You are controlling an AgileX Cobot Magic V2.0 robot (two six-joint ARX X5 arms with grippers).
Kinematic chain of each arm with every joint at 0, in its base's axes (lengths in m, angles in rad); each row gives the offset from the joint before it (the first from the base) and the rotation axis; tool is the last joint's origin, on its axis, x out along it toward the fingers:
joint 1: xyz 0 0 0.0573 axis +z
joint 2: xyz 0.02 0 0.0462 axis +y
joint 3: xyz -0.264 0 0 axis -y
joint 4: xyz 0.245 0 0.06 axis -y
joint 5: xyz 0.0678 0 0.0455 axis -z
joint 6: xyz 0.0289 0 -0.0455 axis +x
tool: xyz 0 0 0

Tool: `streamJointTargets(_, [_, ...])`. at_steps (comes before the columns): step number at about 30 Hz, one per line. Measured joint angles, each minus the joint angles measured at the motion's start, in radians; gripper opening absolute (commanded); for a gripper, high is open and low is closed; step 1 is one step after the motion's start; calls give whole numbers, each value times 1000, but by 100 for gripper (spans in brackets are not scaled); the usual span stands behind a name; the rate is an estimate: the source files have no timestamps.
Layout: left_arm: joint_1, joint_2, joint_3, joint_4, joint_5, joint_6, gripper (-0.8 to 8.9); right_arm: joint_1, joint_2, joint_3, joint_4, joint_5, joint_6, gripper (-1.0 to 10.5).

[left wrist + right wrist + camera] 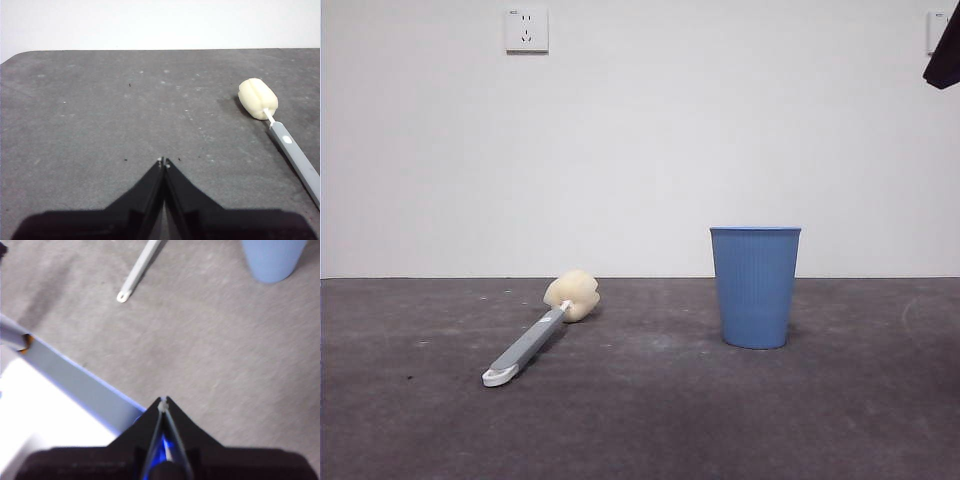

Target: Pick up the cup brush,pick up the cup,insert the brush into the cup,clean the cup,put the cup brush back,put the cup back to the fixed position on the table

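- Brush lay flat on the table, sponge pointing to 1 o'clock, handle easy to grab.
- Cup stood upright at its 3 o'clock.
- Left gripper and right gripper had fingers together, empty.

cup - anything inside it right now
Cannot tell. The front view looks level at the cup, so only its ribbed blue outside and rim show; the inside is hidden. Nothing sticks out above the rim. The brush lies on the table, apart from the cup.
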Motion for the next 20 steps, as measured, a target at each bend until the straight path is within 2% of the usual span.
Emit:
streamJointTargets(3, [0,0,0,0,0,0,-3,-50,-35,0,83,37,-71,1])
streamJointTargets(5, [0,0,0,0,0,0,-3,-104,-69,0,167,32,-120,1])
streamJointTargets(10, [0,0,0,0,0,0,-3,-272,-168,-40,326,12,-189,1])
streamJointTargets(15, [0,0,0,0,0,0,-3,-407,-289,-188,478,12,-235,1])
streamJointTargets(20, [0,0,0,0,0,0,-3,-468,-443,-418,640,13,-243,1])
